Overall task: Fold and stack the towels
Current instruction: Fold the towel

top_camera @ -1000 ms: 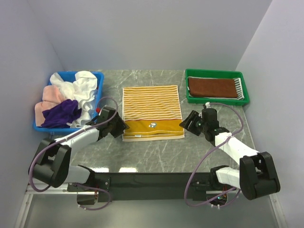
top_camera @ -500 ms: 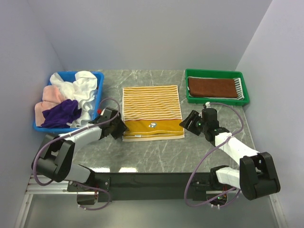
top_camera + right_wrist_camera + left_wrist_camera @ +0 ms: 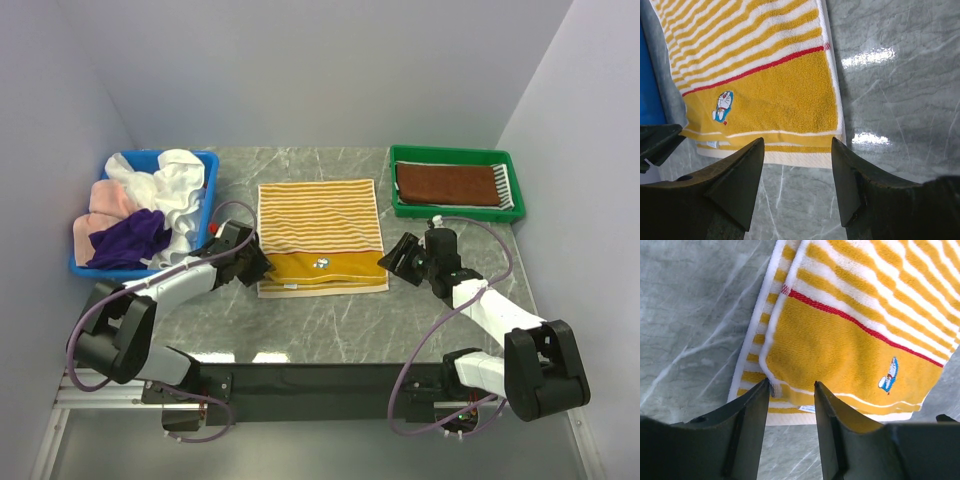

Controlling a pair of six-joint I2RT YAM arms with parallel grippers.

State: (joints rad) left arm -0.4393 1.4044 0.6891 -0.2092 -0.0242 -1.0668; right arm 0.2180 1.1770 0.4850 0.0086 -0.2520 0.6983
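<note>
My left claw and right claw gape, empty, over the near corners of the flat yellow-white striped cloth towel, ready to fold it.

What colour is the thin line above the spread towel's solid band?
Red line on the towel; clearest in left wrist view.

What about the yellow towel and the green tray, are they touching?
Apart. The top view shows bare table between the towel and tray.

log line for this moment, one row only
yellow striped towel: flat on table | left gripper: open, astride its near-left corner | right gripper: open, over its near-right corner | held: nothing
</note>
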